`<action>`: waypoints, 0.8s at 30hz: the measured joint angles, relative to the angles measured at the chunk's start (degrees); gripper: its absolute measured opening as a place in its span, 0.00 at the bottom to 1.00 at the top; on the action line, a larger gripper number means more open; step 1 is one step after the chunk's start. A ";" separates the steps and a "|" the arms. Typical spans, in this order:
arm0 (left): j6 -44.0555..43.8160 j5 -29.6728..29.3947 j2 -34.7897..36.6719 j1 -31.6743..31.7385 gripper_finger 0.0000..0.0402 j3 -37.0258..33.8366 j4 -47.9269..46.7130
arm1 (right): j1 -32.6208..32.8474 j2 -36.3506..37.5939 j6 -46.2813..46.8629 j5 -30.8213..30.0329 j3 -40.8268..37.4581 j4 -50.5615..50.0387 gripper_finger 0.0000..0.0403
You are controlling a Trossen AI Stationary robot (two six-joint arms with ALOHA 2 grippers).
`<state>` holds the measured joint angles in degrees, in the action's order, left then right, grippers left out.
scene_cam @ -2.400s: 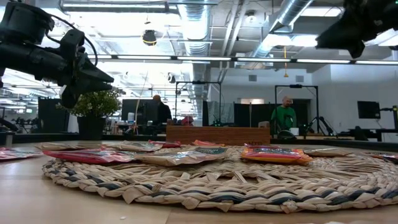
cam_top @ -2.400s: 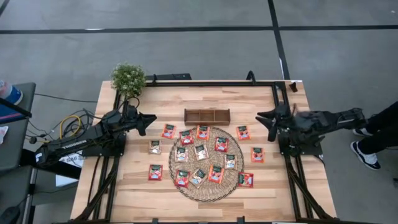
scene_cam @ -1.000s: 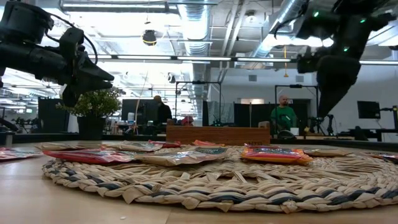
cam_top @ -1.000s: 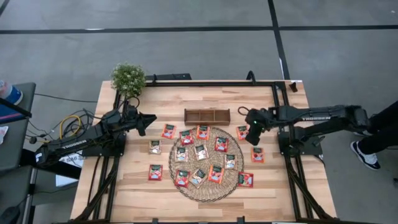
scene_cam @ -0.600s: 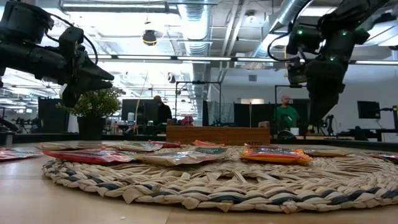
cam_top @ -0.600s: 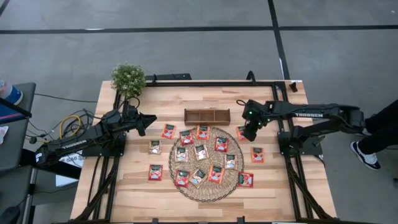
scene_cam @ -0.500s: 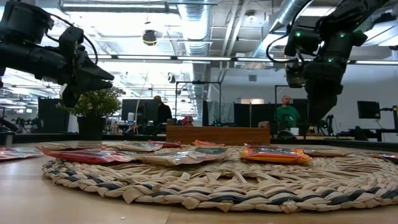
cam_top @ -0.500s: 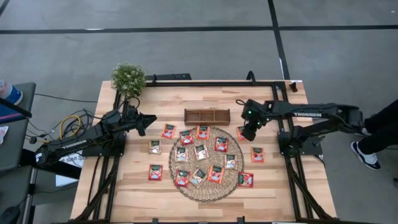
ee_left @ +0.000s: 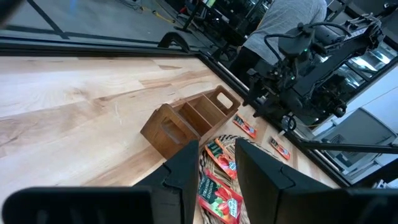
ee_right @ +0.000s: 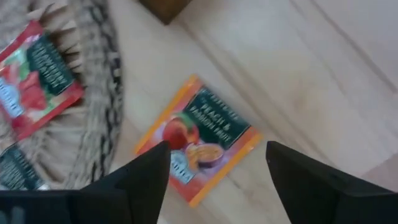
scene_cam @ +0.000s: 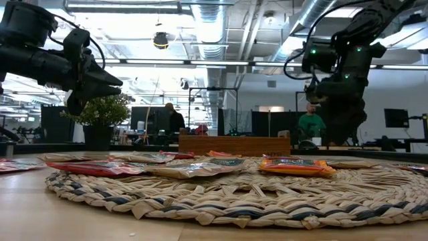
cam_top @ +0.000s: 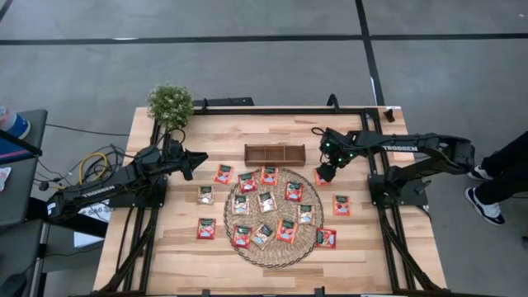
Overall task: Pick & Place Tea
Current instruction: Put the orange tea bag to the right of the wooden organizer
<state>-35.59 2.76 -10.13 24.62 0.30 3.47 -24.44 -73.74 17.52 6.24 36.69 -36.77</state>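
Several tea sachets lie flat on the round wicker mat (cam_top: 272, 239) and on the wood around it. One orange sachet (ee_right: 199, 146) lies flat on the table by the mat's far right rim. My right gripper (ee_right: 217, 149) hangs open just above it, pointing down, a finger on each side and not touching; the high view shows the same gripper (cam_top: 323, 173) covering most of that sachet. My left gripper (cam_top: 198, 158) waits open above the table's left side, pointing level toward the brown wooden tray (cam_top: 275, 153).
The three-compartment tray (ee_left: 193, 115) stands just beyond the mat's far edge. A potted plant (cam_top: 170, 103) sits at the far left corner. Two more sachets (cam_top: 341, 205) lie right of the mat. A person's leg (cam_top: 503, 177) shows beyond the table's right edge.
My right gripper has swung toward the table's left edge and sunk, ending over the orange sachet by the mat's far right rim. In the low view its fingers now stand wider apart: it has opened. No sachet has moved.
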 joint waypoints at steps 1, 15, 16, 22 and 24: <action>0.01 0.00 0.00 0.00 0.24 0.00 0.06 | -0.46 -0.56 0.00 -0.62 0.00 0.21 0.65; -1.53 0.98 0.00 0.00 0.24 0.00 0.08 | -3.33 -12.05 -1.44 -3.16 5.26 0.08 0.65; -1.53 1.32 0.00 0.00 0.24 0.00 0.08 | -3.19 -12.84 -1.46 -3.16 6.02 -0.62 0.65; -1.55 2.97 0.01 0.00 0.24 0.00 0.08 | -1.20 -17.02 -1.56 -3.18 8.72 -4.86 0.65; -1.55 2.99 0.02 0.00 0.24 0.00 0.08 | -0.33 -17.84 -1.69 -3.33 8.79 -5.21 0.65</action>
<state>-37.15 5.76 -10.11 24.62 0.30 3.55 -24.77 -91.57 15.83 2.91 45.47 -41.98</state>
